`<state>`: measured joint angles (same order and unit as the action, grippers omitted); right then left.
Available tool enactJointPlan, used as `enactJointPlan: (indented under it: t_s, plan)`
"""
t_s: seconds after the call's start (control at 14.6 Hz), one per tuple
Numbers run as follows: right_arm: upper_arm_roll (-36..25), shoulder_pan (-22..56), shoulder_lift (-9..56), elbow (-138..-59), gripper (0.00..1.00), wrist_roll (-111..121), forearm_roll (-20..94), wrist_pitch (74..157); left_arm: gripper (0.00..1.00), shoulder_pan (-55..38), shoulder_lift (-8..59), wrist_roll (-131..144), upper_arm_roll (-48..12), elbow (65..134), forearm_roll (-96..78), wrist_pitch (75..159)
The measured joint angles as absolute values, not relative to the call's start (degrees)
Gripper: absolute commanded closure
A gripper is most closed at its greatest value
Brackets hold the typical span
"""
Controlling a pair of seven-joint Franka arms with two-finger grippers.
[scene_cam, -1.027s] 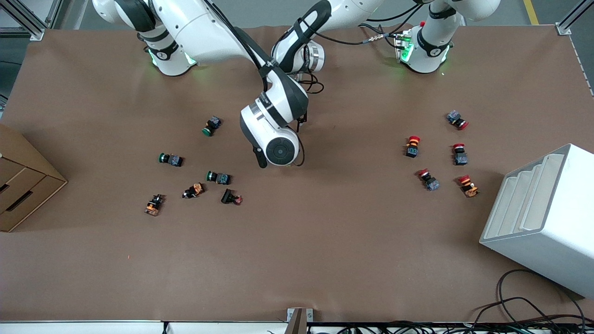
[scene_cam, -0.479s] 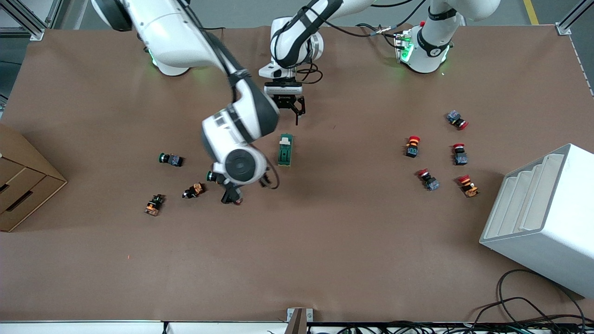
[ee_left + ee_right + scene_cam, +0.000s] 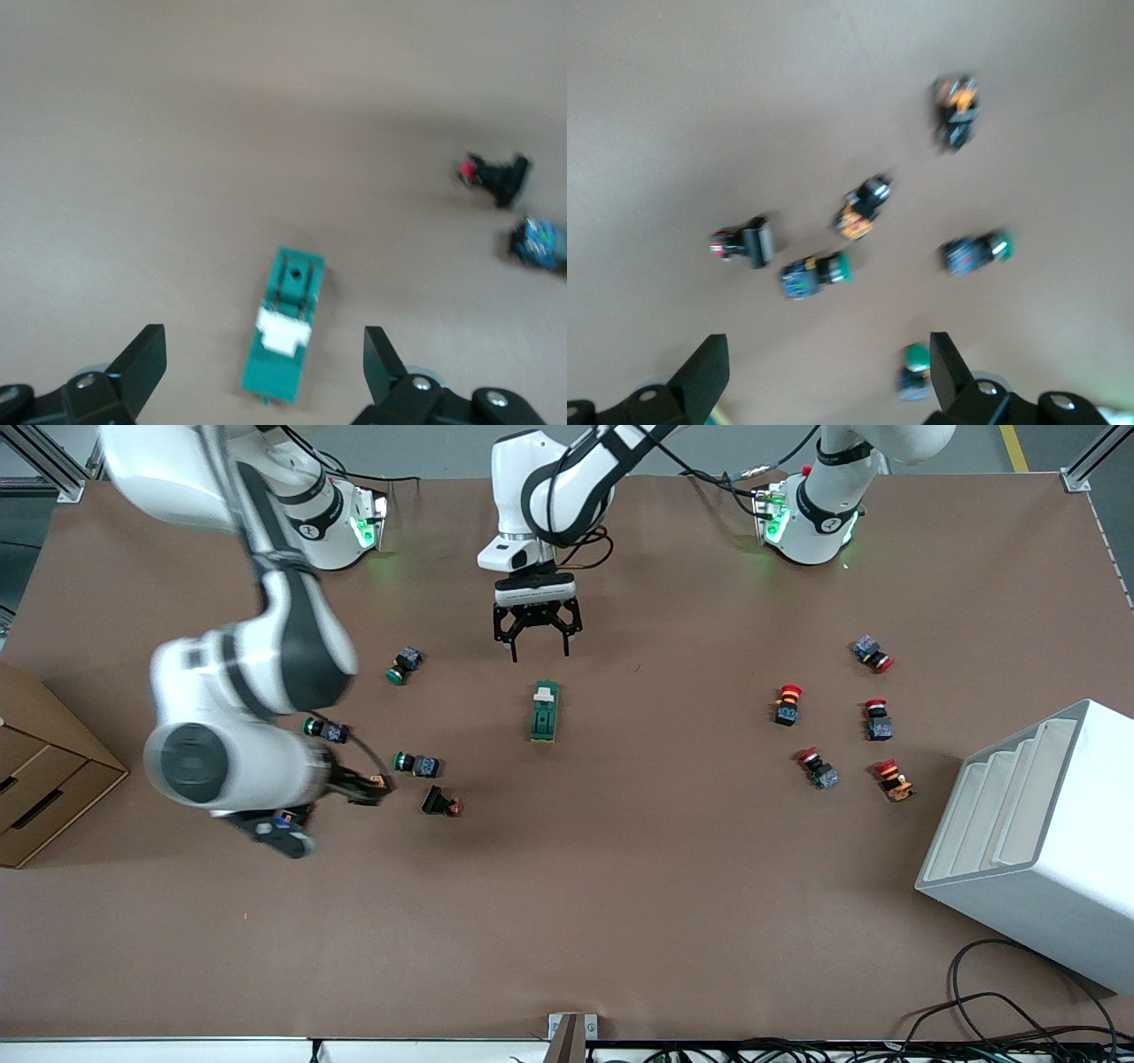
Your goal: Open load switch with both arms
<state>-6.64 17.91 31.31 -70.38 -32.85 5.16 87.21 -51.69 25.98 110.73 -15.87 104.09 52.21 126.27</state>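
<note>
The load switch (image 3: 544, 711), a dark-green block with a white toggle, lies flat near the table's middle. My left gripper (image 3: 532, 645) hangs open over the table just on the robots' side of it. In the left wrist view the switch (image 3: 285, 325) lies between the spread fingers of the left gripper (image 3: 262, 354), untouched. The right arm's hand (image 3: 232, 766) is over the push-buttons toward the right arm's end and hides its own fingers there. In the right wrist view the right gripper (image 3: 828, 376) is open and holds nothing.
Green-capped push-buttons (image 3: 404, 665) (image 3: 417, 763) and a black one (image 3: 440, 802) lie toward the right arm's end. Several red-capped ones (image 3: 787, 704) lie toward the left arm's end. A white bin (image 3: 1036, 841), a cardboard box (image 3: 44, 771) and cables (image 3: 1019, 1019) line the table's edges.
The right arm has swung from over the table's middle to its own end, uncovering the load switch. The left gripper's fingers now stand spread wide.
</note>
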Motion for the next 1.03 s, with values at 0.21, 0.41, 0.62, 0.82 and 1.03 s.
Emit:
enactJointPlan:
  t_s: [0.21,0.41,0.62,0.82,1.03]
  plan:
    - [-6.7,11.0,27.5,-70.5,0.00,-12.8,2.7,85.3,0.01,-46.8,22.0,96.7,-15.7,99.1,39.9,119.0]
    - [-6.7,4.6,25.0,-70.5,0.00,2.9,0.5,83.6,0.00,-38.2,17.0,78.3,-15.4,94.0,29.7,109.9]
    - [-6.6,0.9,23.9,-70.5,0.00,8.1,0.4,83.4,0.00,-28.1,13.2,62.3,-15.3,88.9,22.3,102.2]
    - [-6.4,0.7,23.6,-68.8,0.00,8.3,0.3,81.8,0.00,-18.0,11.5,47.2,-15.4,83.4,18.2,95.2]
    - [-6.0,0.8,23.2,-67.4,0.00,8.3,0.3,79.7,0.00,-7.8,9.1,31.9,-15.3,81.2,12.6,93.1]
